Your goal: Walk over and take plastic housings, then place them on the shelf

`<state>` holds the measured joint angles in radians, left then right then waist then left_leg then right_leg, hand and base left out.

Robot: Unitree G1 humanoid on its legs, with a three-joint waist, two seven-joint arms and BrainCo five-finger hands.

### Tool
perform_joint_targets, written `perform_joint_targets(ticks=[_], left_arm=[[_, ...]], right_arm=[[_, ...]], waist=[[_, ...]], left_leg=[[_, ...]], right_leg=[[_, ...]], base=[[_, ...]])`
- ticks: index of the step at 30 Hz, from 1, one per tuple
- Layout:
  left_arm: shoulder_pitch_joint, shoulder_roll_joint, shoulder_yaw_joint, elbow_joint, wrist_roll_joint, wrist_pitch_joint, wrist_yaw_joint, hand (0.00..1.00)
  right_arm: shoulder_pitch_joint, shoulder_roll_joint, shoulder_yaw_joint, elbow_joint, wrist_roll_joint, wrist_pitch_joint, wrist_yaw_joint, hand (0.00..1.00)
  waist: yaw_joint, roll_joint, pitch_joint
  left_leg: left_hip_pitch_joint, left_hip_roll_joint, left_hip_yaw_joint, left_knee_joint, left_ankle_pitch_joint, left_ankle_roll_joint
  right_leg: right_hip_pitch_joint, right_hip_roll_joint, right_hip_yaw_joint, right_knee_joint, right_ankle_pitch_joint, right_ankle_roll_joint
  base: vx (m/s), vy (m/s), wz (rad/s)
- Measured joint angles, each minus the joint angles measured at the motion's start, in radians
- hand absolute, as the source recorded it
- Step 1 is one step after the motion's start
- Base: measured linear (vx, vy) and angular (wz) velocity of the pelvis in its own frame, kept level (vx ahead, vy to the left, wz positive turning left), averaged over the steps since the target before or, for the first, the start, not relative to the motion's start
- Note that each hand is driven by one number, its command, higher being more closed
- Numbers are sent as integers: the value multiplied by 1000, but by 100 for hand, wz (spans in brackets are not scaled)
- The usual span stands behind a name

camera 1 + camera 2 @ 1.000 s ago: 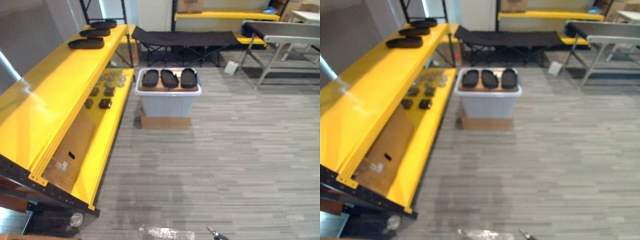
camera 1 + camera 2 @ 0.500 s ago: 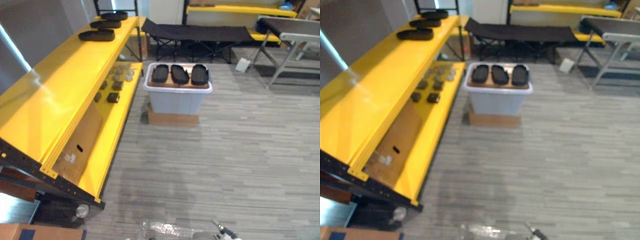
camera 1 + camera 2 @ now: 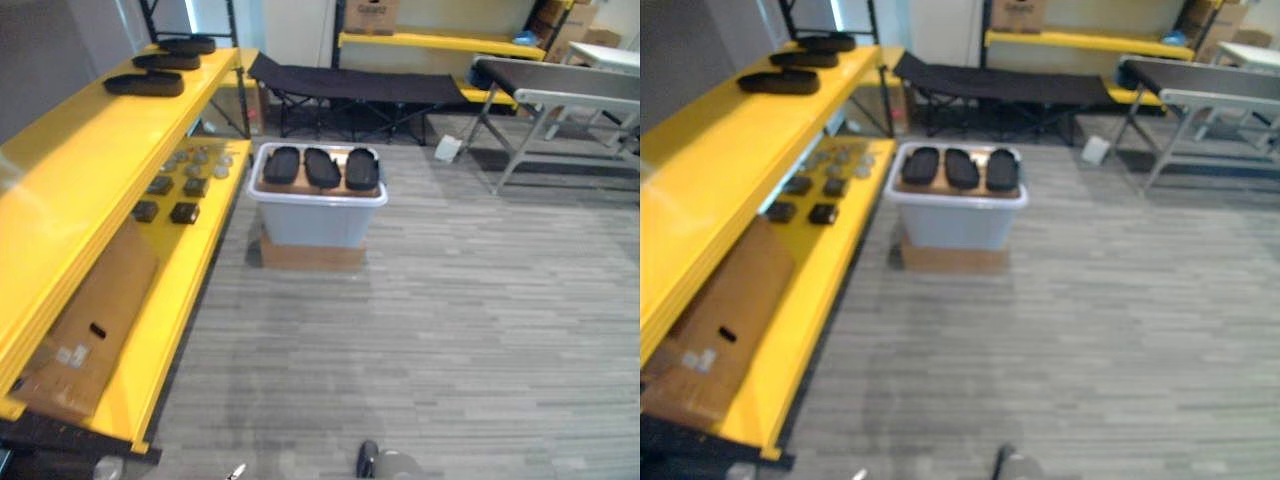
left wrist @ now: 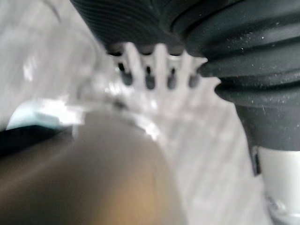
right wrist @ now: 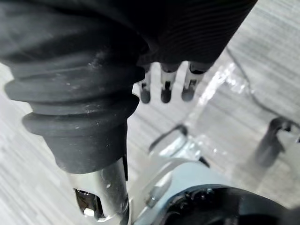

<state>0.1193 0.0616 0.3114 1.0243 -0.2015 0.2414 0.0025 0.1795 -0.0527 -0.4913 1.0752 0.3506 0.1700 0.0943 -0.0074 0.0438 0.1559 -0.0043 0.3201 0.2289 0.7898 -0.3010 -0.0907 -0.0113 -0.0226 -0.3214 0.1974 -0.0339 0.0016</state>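
Shifted across both head views since half a second ago, through the camera's own movement, with no change among the things themselves.

Hanging above the grey floor [image 3: 480, 330] at the left hand [image 4: 158, 61]: fingers straight in a loose row, nothing held. Same at the right hand [image 5: 165, 86]: fingers straight and relaxed, nothing between them.

Further out, ahead and a little to the left, standing on a cardboard box [image 3: 310, 255]: a pale bin [image 3: 316, 218], just beside the yellow shelf [image 3: 90, 165]. Lying side by side on a brown sheet across the bin's top: three black plastic housings [image 3: 322, 167], close together.

Resting on the far end of the shelf's top board: three further housings [image 3: 145, 84], one behind another. Spread on the lower board [image 3: 190, 260]: small dark parts [image 3: 170, 198], and nearer, leaning flat, a cardboard sheet [image 3: 85, 320].

Beyond the bin: a black folding cot [image 3: 350, 85]. Off to the right, well apart: a grey table [image 3: 560, 95].
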Motion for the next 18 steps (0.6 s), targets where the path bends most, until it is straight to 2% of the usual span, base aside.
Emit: perform_joint_targets(ticks=[1,2,3,4,5,6,7,8,9,10,11,12,13,15,16,18], left_arm=[[-2,-4,-3,2,-12,-3,5,0],[-4,-4,-21,8,-33,-4,21,0],[-2,-8,-42,8,-35,-15,34,0],[-3,-9,-53,8,-33,-21,37,0],[-3,-9,-57,9,-22,-25,42,0],[-3,-9,-56,13,-16,-27,46,0],[1,-11,-48,18,-11,-39,55,0],[9,-21,-26,16,-4,-52,59,0],[12,-23,-14,15,11,-56,60,0],[17,-16,-5,14,31,-64,60,0],[18,6,-8,14,64,-69,58,0],[18,15,-10,15,75,-72,57,0],[20,34,-16,20,99,-80,57,0],[16,46,-72,32,104,-91,60,0],[-1,53,-105,39,103,-94,60,0],[-3,71,-161,43,97,-103,62,0]], right_arm=[[-17,-8,-6,3,-13,-1,0,0],[-36,-21,-14,11,-19,-10,-1,0],[-63,-23,-27,10,-20,-23,-1,0],[-81,-25,-31,9,-19,-33,-1,0],[-111,-30,-42,1,-10,-48,-1,0],[-118,-29,-48,-6,-8,-54,-2,0],[-117,-28,-49,-24,1,-59,-3,0],[-108,-23,-46,-36,11,-59,-4,0],[-101,-20,-44,-44,17,-59,-4,0],[-89,-15,-31,-52,29,-60,-4,0],[-89,4,-15,-51,30,-60,-5,0],[-92,14,-10,-50,31,-58,-4,0],[-94,30,-5,-39,38,-55,-2,0],[-110,36,5,-15,43,-53,3,0],[-121,47,18,4,42,-56,4,0],[-124,48,21,8,41,-65,10,0]], waist=[[1,13,9],[8,13,11],[24,12,10],[27,12,10],[29,12,10],[29,13,11],[34,11,11],[53,1,13],[57,-6,10],[57,-26,11],[57,-67,11],[60,-80,7],[64,-113,-6],[64,-105,1],[61,-96,16],[52,-93,20]], left_leg=[[-33,11,2,62,-4,-8],[-53,-9,7,43,-7,-17],[-70,-53,30,-48,-7,-18],[-82,-75,34,-112,-4,-21],[-109,-130,29,-272,21,-18],[-123,-150,29,-353,47,-12],[-142,-183,27,-499,108,2],[-147,-198,23,-552,193,25],[-143,-201,26,-556,227,26],[-136,-214,37,-553,275,63],[-136,-246,55,-538,252,109],[-135,-261,58,-529,236,124],[-133,-293,65,-516,198,141],[-96,-306,63,-523,169,157],[-41,-306,59,-542,153,166],[71,-307,56,-593,133,166]], right_leg=[[69,10,-10,-40,1,-3],[143,3,-9,-84,-1,-5],[194,-10,-4,-127,-1,-5],[210,-16,-3,-145,-3,-2],[229,-26,0,-168,-9,8],[239,-31,1,-173,-14,15],[255,-35,0,-177,-30,30],[272,-44,4,-176,-55,49],[280,-49,4,-173,-70,59],[290,-68,2,-157,-112,74],[285,-106,2,-129,-151,83],[281,-125,3,-118,-163,87],[278,-159,4,-88,-165,99],[205,-192,29,123,-164,88],[135,-217,45,317,-161,89],[80,-214,36,422,-221,85]], base=[[455,-256,15],[515,-264,5],[477,-232,-15],[376,-125,-28],[283,-43,-19],[367,20,-9],[401,140,-7],[408,169,-5],[402,216,5],[342,202,18],[336,193,15],[343,180,2],[387,155,-4],[390,185,2],[361,208,10],[408,158,13]])
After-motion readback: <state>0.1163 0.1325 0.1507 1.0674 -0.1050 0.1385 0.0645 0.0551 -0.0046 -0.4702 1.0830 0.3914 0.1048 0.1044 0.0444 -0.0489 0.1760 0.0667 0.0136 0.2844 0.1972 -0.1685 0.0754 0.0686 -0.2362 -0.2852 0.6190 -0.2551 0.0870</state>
